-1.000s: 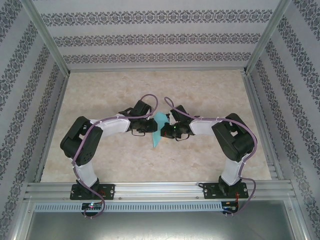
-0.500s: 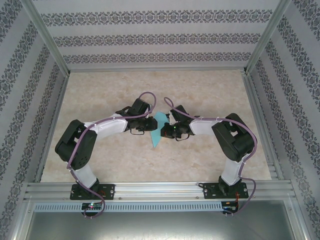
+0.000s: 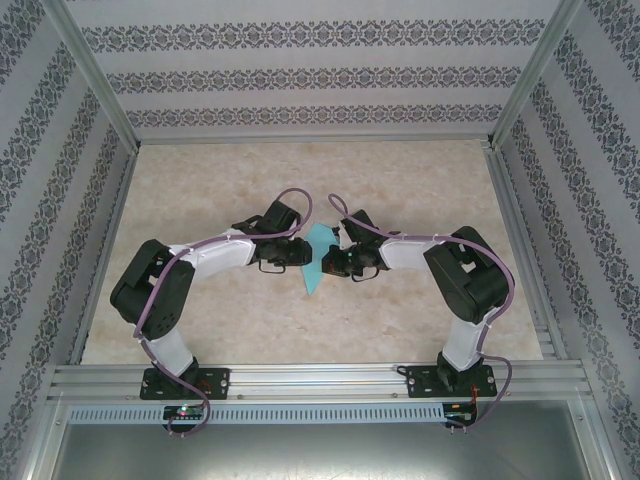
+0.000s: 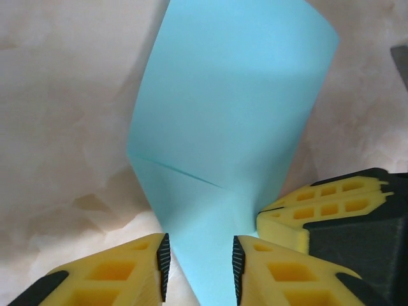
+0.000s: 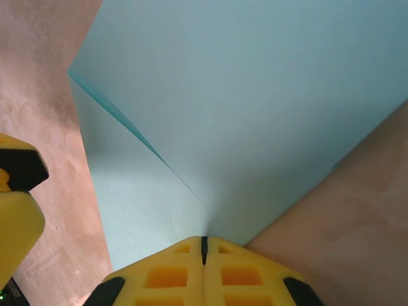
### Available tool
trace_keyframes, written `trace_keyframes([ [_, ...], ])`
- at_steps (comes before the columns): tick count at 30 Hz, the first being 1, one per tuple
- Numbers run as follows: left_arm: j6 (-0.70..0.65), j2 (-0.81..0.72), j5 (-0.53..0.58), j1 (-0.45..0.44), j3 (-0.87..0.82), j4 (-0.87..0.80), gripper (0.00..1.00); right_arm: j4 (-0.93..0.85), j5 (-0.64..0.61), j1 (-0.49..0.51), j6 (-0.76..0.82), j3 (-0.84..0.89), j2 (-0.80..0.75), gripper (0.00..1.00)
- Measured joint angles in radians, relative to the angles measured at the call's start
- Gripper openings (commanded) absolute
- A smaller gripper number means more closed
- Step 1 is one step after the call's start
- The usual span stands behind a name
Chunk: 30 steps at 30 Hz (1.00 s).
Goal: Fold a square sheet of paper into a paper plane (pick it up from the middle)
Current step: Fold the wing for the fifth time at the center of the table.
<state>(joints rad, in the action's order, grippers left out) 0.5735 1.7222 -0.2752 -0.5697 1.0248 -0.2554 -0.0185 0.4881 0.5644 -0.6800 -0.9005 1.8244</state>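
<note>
The sheet of paper (image 3: pixel 318 258) sits over the middle of the marbled surface (image 3: pixel 420 170), between the tips of the left arm (image 3: pixel 215 250) and the right arm (image 3: pixel 420 250), which reach in towards each other from either side. From above it shows as a narrow turquoise shape, its point aimed towards the near edge.

In the left wrist view the left fingers (image 4: pixel 121 271) stand apart, with a clear gap between their black pads. The sheet of paper (image 4: pixel 236 95) runs down through that gap and widens away from the camera, a single crease slanting across it. Whether either pad touches the paper cannot be told. Just to the right, one of the right fingers (image 4: pixel 331 197) meets the paper's edge.

In the right wrist view the right fingers (image 5: pixel 185 274) are pressed together, clamped on the sheet of paper (image 5: pixel 255 95) where a sharp fold line runs down to their tips. The paper fans out turquoise above them, lifted off the surface. One of the left fingers (image 5: pixel 16 223) shows at the left edge
</note>
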Motion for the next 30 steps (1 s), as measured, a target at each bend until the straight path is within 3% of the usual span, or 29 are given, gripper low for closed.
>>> trace_keyframes([
  [22, 0.033, 0.07, 0.023, 0.0, -0.002, 0.034, 0.41, 0.0, 0.003, -0.009, 0.003, 0.0, 0.0, 0.05],
  [30, 0.055, 0.07, -0.014, 0.0, -0.007, 0.07, 0.19, 0.002, 0.003, -0.011, 0.003, 0.002, 0.0, 0.04],
])
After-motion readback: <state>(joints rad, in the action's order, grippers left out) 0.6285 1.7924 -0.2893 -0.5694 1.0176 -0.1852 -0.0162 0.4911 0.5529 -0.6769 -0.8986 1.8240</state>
